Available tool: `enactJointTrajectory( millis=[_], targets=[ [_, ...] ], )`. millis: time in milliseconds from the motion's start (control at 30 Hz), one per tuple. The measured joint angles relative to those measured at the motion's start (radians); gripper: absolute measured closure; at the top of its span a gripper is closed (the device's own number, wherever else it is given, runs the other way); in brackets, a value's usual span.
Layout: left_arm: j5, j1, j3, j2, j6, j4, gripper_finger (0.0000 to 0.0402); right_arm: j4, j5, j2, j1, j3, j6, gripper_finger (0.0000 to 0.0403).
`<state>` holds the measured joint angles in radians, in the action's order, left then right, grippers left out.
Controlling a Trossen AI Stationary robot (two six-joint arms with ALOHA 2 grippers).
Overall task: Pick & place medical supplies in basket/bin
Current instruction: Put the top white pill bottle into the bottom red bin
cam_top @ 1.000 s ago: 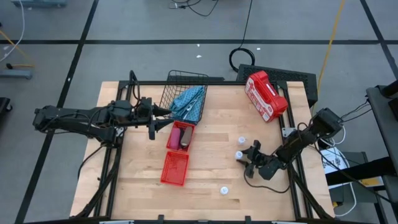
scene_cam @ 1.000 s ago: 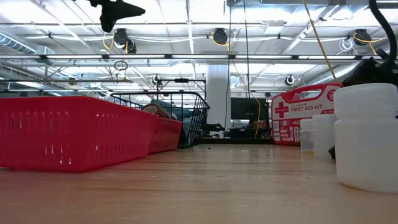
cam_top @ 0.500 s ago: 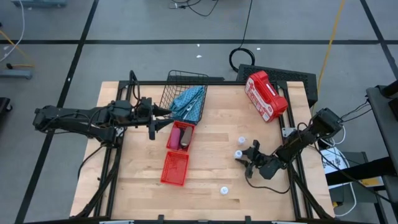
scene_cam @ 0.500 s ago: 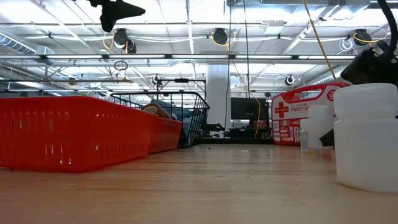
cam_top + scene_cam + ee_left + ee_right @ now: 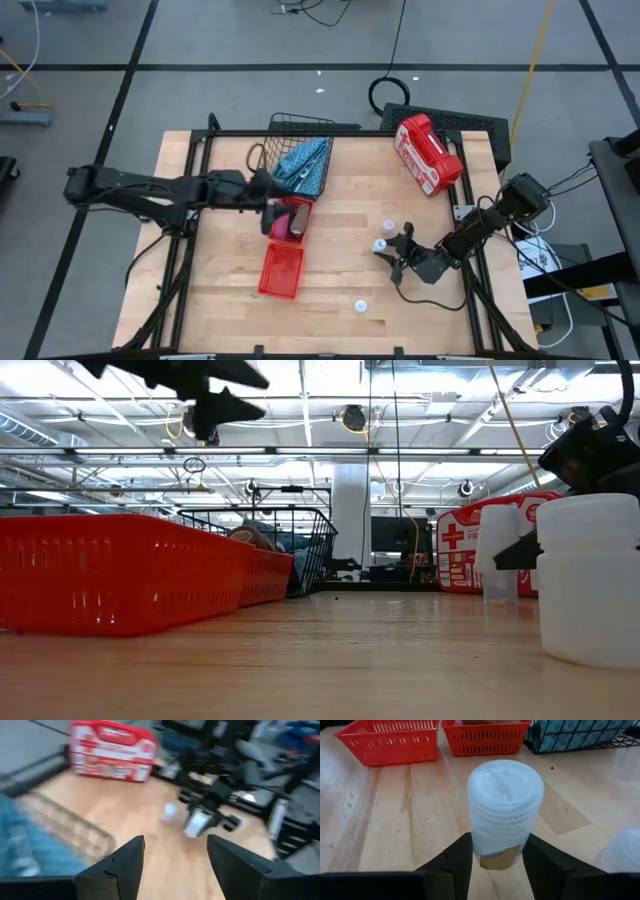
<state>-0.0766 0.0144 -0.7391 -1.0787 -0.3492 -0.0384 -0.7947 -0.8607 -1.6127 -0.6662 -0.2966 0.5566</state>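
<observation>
My right gripper point(image 5: 392, 252) is a little right of the table's middle, shut on a small white vial point(image 5: 381, 246), which also shows in the low view point(image 5: 497, 555). A second vial point(image 5: 388, 226) stands just beyond it, and a third point(image 5: 360, 306) stands near the near edge. My left gripper point(image 5: 272, 203) is open point(image 5: 175, 845) and hangs above the far red bin point(image 5: 290, 218), which holds a pink and a brown roll. The light-blue pouch point(image 5: 303, 165) lies in the black wire basket point(image 5: 300, 130). A second red bin point(image 5: 282, 270) sits nearer. My right gripper pinches the vial's lower body point(image 5: 482, 847) between its two fingers point(image 5: 455, 862). It comes from the table's right side, slanting down. The lid point(image 5: 505, 782) tips toward the wrist camera. The fingers hide the base, so I cannot tell whether it is off the table.
The red and white hard case point(image 5: 427, 152) lies at the far right corner. Bare wood lies between the red bins and the vials. In the low view the near vial point(image 5: 590, 580) fills the right foreground. Floor and cables surround the table.
My left arm has swung from beside the wire basket toward the table's right and near side and now hangs over the far red bin. Its wrist view is blurred. In the low view, the top of the vial in my right gripper stands higher than before.
</observation>
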Motion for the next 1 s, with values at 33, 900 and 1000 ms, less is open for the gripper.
enactJointTrajectory(
  millis=[33, 900, 1000],
  targets=[
    [0.035, 0.004, 0.0, -0.028, 0.0, -0.038, 0.0179, -0.001, 0.0, 0.0, 0.0, 0.0, 0.0, 0.0259],
    [0.156, 0.115, -0.588, -0.694, 0.275, 0.227, 0.0178, 0.006, 0.159, 0.0, 0.134, -0.133, -0.217, 0.0261],
    [0.155, 0.123, -0.63, -0.743, 0.301, 0.229, 0.0178, 0.006, 0.16, 0.0, 0.144, -0.14, -0.246, 0.0261]
  ],
)
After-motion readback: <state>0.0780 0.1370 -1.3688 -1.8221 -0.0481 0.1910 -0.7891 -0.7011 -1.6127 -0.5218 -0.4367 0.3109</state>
